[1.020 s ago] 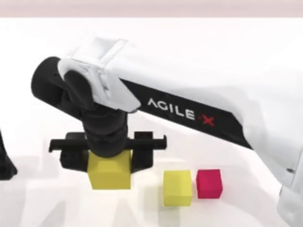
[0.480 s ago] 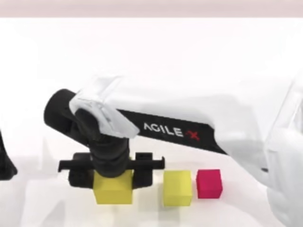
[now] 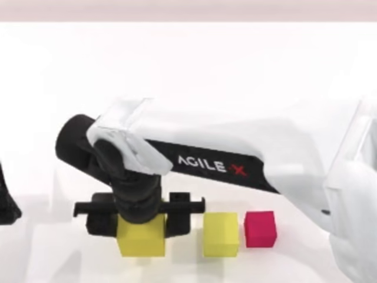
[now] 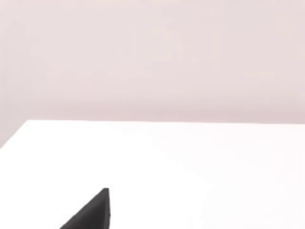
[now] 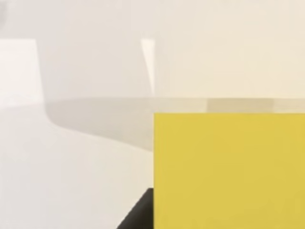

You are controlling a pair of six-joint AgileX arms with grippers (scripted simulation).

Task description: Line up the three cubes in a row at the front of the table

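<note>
- Our right gripper (image 3: 140,213) hangs low over the front of the desk, left of centre in the top view, its black fingers (image 3: 177,213) standing on either side of the largest plain matte yellow cube (image 3: 141,240). The fingers look to be touching the cube's sides, so we judge them clamped on it, though the wrist covers the contact.
- This cube sits at the left end of the front row. Whether it rests on the bright white flat desk (image 3: 235,71) or hangs just above it we cannot tell.
- To its right, a clear gap away, stands the slightly smaller matte yellow cube (image 3: 221,234), and just beside that, nearly touching, the small matte magenta-red cube (image 3: 260,229). All three lie in a rough line along the front edge.
- We judge the step in hand to be placing the last cube. The next move calls for setting it flat, spreading the fingers and lifting straight up without nudging it out of line.
- Our left arm is parked at the far left edge of the top view; a black finger of its gripper is seen there.
- Hidden: the rear half of the big cube lies under the wrist. The lower right part of the right wrist view is filled by one yellow face, cut off at the frame, with a dark finger tip to the left of it. The left wrist view shows only bare desk and a dark wedge (image 4: 90,212) we cannot identify.
</note>
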